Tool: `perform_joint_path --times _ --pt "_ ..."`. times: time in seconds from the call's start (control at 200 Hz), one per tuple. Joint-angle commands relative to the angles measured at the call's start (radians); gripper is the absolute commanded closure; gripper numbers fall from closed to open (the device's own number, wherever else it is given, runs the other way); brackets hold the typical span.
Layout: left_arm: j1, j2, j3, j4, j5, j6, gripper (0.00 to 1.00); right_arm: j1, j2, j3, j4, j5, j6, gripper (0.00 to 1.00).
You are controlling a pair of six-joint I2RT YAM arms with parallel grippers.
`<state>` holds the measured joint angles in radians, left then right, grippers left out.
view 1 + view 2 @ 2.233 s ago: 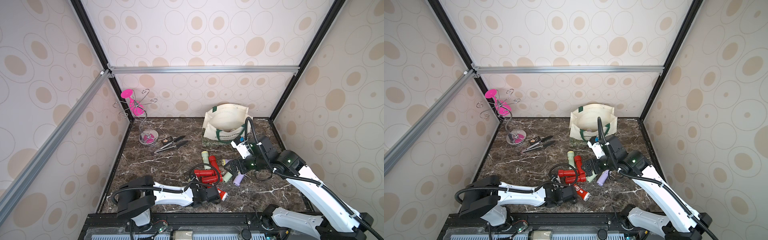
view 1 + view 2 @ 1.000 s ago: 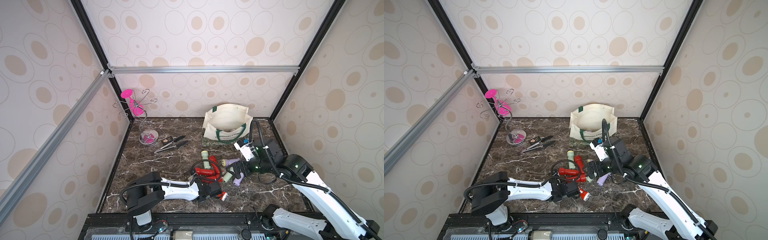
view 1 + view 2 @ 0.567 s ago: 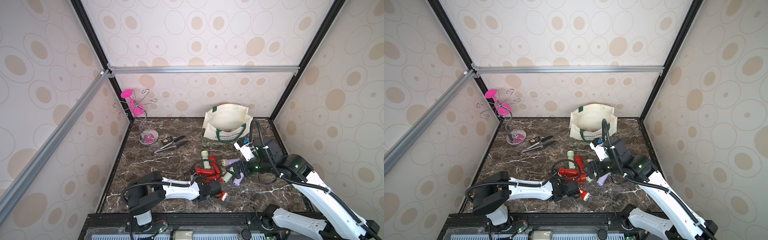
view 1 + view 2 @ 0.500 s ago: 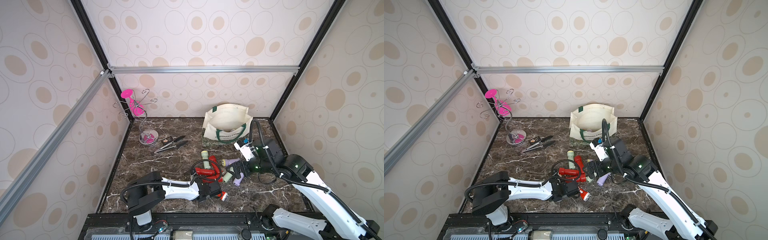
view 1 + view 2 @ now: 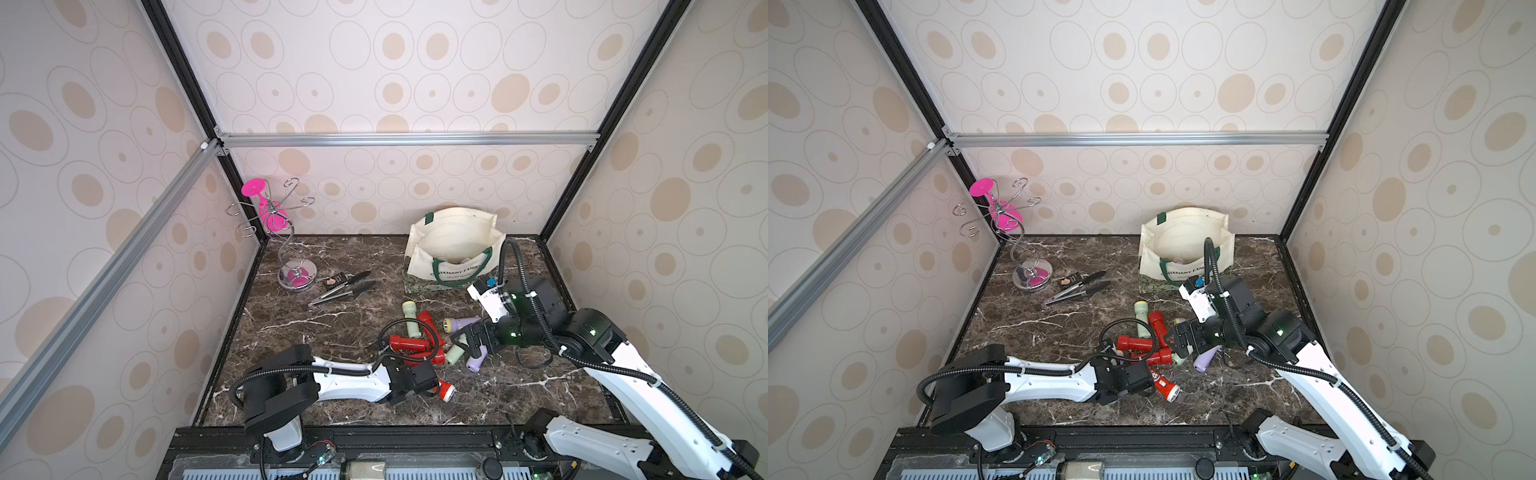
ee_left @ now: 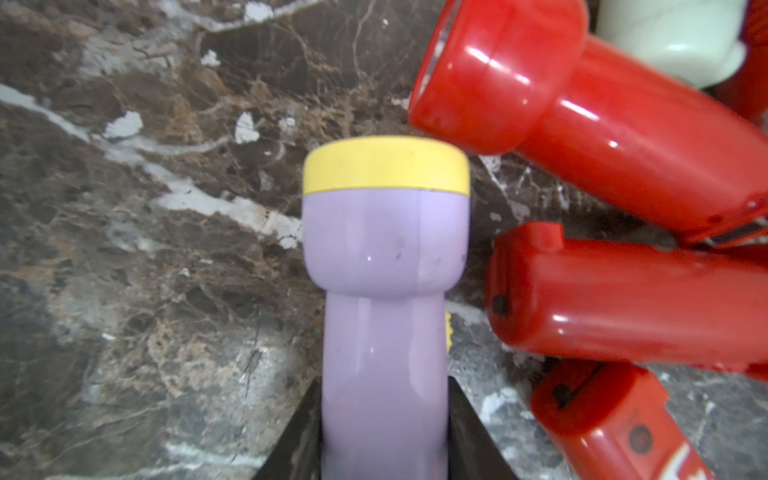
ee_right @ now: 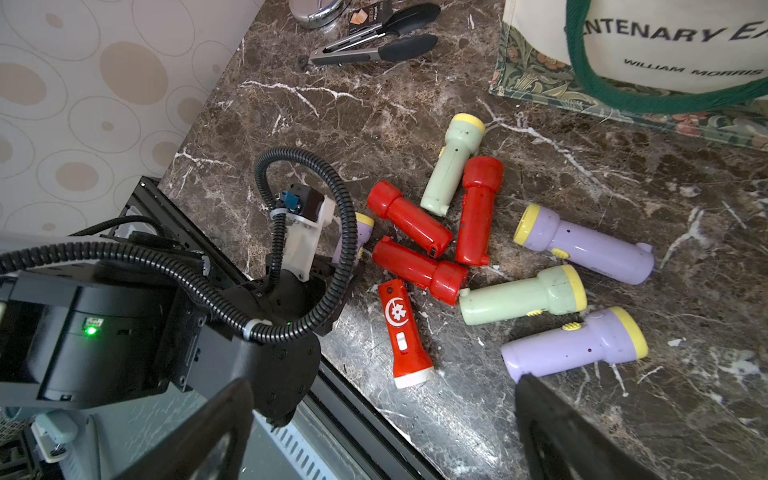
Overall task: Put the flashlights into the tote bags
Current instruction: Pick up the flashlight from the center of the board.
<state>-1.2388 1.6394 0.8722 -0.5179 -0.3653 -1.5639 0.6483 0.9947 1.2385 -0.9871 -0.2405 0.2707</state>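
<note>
My left gripper (image 6: 384, 384) is shut on the body of a lilac flashlight (image 6: 384, 270) with a yellow head, low over the marble floor beside three red flashlights (image 6: 623, 303). In both top views the left wrist (image 5: 411, 376) covers that flashlight. My right gripper (image 5: 469, 340) hangs open above the pile, and its fingers (image 7: 557, 428) hold nothing. Under it lie red (image 7: 409, 218), pale green (image 7: 519, 297) and lilac flashlights (image 7: 582, 245). The cream tote bag (image 5: 455, 249) with green handles stands open at the back right.
Black-handled metal tongs (image 5: 345, 286) lie left of the bag. A wire rack holding a pink glass (image 5: 274, 224) stands in the back left corner. Patterned walls close three sides, and a black rail (image 5: 374, 432) runs along the front edge.
My left gripper has closed on the lilac flashlight and barely shifted otherwise. The right arm has stayed still and open over the pile.
</note>
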Motion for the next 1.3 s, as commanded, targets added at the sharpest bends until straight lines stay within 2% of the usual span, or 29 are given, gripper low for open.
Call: perform_joint_path --times 0.0,0.14,0.31,0.415,0.535,0.64,0.89,1.111,1.296 --pt "-0.011 -0.064 0.063 -0.06 -0.05 0.069 0.93 -0.007 0.005 -0.006 0.0 -0.044 0.034 0.0" --pt "-0.039 -0.152 0.08 0.098 -0.105 0.255 0.93 -0.053 0.006 -0.015 0.027 -0.134 0.08 0.0" --pt "-0.067 -0.223 0.11 0.28 -0.127 0.488 0.93 -0.188 0.014 -0.026 0.092 -0.347 0.163 0.0" --pt "-0.087 -0.272 0.09 0.447 -0.117 0.604 0.93 -0.249 0.027 -0.031 0.145 -0.457 0.211 0.0" --pt "-0.094 -0.313 0.048 0.644 -0.069 0.685 0.93 -0.252 0.046 -0.024 0.186 -0.499 0.225 0.0" --pt "-0.095 -0.317 0.037 0.755 -0.021 0.724 0.92 -0.252 0.065 -0.02 0.186 -0.501 0.226 0.0" --pt "-0.095 -0.289 0.045 0.853 0.042 0.739 0.92 -0.253 0.1 -0.022 0.203 -0.497 0.236 0.04" --pt "-0.094 -0.277 0.053 0.884 0.052 0.737 0.93 -0.253 0.097 -0.049 0.212 -0.51 0.234 0.21" --pt "-0.095 -0.27 0.046 0.894 0.048 0.725 0.94 -0.253 0.086 -0.051 0.193 -0.503 0.215 0.43"
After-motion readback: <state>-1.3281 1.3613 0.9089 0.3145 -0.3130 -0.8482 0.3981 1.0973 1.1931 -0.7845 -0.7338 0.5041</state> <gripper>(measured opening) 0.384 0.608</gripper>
